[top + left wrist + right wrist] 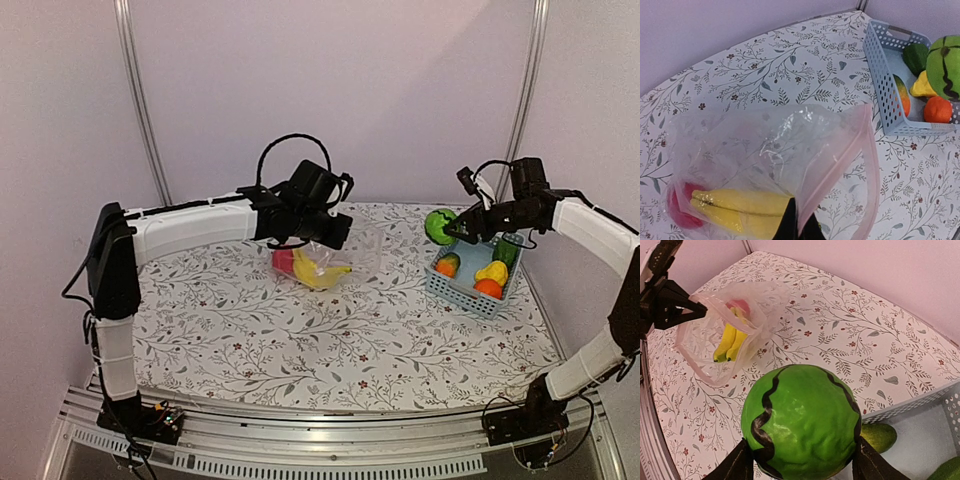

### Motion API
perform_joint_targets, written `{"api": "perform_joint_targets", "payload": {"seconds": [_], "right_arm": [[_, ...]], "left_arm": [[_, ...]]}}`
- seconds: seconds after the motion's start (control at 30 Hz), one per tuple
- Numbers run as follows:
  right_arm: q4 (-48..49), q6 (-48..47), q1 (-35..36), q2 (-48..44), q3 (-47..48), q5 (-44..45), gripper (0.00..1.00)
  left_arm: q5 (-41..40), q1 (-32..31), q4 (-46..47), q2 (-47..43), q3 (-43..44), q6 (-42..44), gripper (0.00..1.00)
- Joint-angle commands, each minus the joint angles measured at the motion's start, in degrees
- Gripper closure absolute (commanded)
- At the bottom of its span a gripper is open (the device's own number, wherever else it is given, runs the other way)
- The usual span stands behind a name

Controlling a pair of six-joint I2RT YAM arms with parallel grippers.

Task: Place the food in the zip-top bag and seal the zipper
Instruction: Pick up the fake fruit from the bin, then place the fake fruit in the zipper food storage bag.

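- The left claw (799,227) is clamped on the rim of the zip-top bag (770,145), right at the pink zipper (837,167). It holds that edge up off the tabletop (300,340), probably so the mouth gapes toward the right for loading.
- The bag sits around the middle of the tabletop, toward the far side. Its zipper is unsealed.
- The right claw (452,230) is closed around a green striped watermelon (800,420). It is held in the air over the left edge of the light-blue basket (880,75) at far right, apparently for carrying over to the bag.
- Inside the bag are two things: one bunch of yellow bananas (740,205) with two fingers, and one red piece (680,210).
- In the basket are four: a dark green piece (916,57), a yellow piece (922,86), an orange (937,109) and an orange-green piece (901,97).
- That makes seven food pieces in all, five of them not yet bagged.
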Motion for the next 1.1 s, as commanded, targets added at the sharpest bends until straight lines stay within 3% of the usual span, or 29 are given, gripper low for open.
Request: {"api": "perform_joint_targets", "payload": {"seconds": [0.0, 0.47, 0.6, 0.77, 1.07], "right_arm": [[-0.72, -1.88, 4.19, -2.06, 1.52, -7.23, 0.48], [-1.97, -1.73, 10.26, 1.02, 6.93, -18.65, 0.46], [-1.4, -0.53, 11.98, 2.27, 8.61, -12.81, 0.46], [-2.47, -1.41, 13.28, 3.62, 10.8, -12.84, 0.46], [-4.14, -1.11, 17.59, 8.14, 15.34, -1.7, 0.46]], "left_arm": [[2.25, 0.92, 0.82, 1.81, 3.88, -0.74, 1.0], [6.1, 0.87, 1.61, 2.57, 7.2, -0.57, 1.0], [7.14, 0.46, 2.64, 2.04, 6.74, 0.44, 1.0], [7.92, 0.23, 2.91, 1.67, 6.73, 0.66, 1.0], [11.27, 0.03, 4.35, -0.47, 5.88, -0.99, 1.0]]}}
